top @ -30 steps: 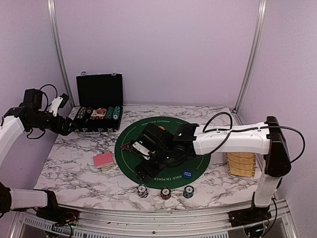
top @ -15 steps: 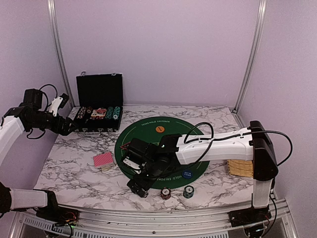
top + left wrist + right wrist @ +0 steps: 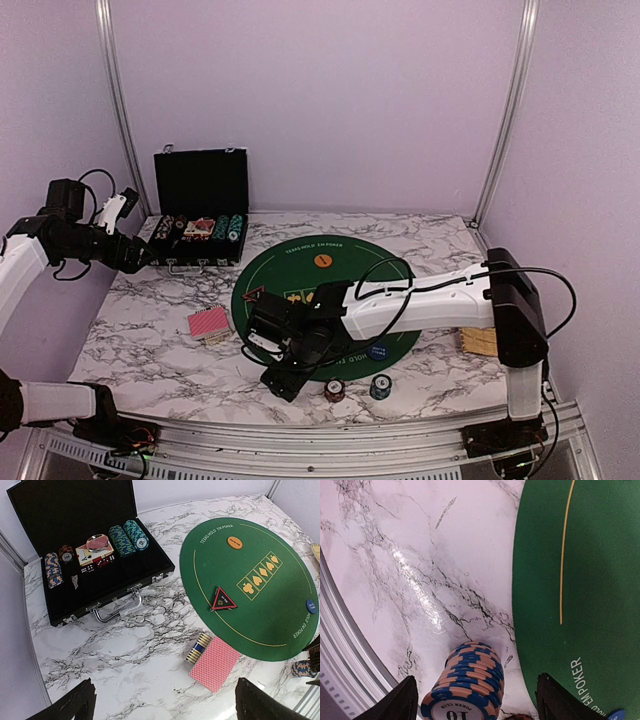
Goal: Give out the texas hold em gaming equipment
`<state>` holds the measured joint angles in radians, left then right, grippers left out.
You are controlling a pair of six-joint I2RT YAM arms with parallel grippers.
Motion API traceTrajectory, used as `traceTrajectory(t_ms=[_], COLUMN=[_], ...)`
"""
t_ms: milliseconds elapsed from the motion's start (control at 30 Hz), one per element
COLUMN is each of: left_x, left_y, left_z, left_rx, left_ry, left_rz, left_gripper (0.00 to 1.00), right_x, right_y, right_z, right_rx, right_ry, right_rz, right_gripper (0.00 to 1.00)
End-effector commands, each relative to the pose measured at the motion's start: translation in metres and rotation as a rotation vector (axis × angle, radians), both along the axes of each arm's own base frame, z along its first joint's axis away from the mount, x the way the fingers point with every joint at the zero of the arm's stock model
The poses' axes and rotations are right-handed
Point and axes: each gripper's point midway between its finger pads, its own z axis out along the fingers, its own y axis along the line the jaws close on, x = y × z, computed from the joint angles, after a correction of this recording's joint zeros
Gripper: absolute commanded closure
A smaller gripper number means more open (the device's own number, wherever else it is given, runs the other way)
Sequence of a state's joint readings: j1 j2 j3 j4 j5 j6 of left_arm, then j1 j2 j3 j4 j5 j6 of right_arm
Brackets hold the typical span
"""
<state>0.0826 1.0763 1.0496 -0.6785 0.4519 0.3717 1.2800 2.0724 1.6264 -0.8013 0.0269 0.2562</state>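
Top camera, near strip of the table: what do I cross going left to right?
red-backed cards → right gripper → dark red chip stack → teal chip stack → wicker basket

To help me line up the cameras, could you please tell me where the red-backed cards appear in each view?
Top external: red-backed cards lie left of the green mat.
Left wrist: cards lower centre, beside the mat.
Right wrist: not in it.
Shared landmark: green mat, in all three.

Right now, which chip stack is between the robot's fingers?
The blue-and-orange stack, between the right gripper's fingers; the dark red stack and teal stack stand outside.
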Motion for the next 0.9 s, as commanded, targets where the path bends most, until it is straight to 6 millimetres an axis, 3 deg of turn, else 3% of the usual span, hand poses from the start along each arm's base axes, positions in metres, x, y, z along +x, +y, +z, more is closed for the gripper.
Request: traceTrajectory(t_ms=[0,333,567,867], left_x=[-0.006,-0.005,-0.006,-0.006], left_y=[0.001,0.001,0.000,-0.001], left_z=[0.005,0.005,0.004,0.004], left_rx=[0.007,0.011,0.010,0.007], left_ry=[-0.009,-0.011,-0.009,-0.007], left_rz=[-0.006,-0.008,-0.011,-0.014], left_gripper=[0.01,0.01,0.01,0.01], right_x=[-0.001,0.000,0.003,0.006], right_y=[0.010,0.012,0.012,0.018], right_z=[0.008,0.011,0.024,0.048], right_rx=[0.020,0.030,0.043,0.080], right_ry=[-0.011,-0.019,-0.036,-0.060], right_rz=[0.016,0.018,0.015,0.011], right_gripper=[0.23,0.50,0.67,0.75])
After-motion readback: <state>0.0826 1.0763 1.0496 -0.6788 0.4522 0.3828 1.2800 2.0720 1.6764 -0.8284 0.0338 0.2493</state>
